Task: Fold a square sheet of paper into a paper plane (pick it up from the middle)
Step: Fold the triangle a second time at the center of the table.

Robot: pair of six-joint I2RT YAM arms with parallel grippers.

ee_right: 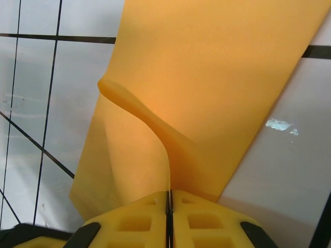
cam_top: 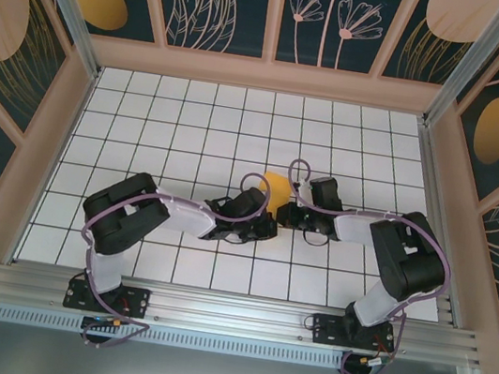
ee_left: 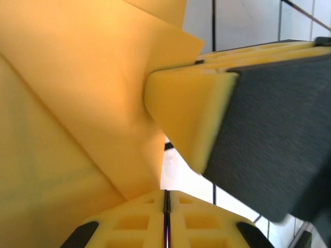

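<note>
Where your two arms meet near the middle of the white tiled table (cam_top: 147,114), the left arm (cam_top: 160,213) and the right arm (cam_top: 387,247) reach inward toward each other. The orange-yellow sheet of paper (cam_top: 277,190) sits between them, curved and creased, and only the right gripper grips it. Your left gripper (ee_left: 165,199) has its jaws pressed together with no paper between them. Your right gripper (ee_right: 168,195) pinches part of the sheet, jaws equally narrow. One of its yellow fingers (ee_left: 186,108) lies just beside the left gripper.
</note>
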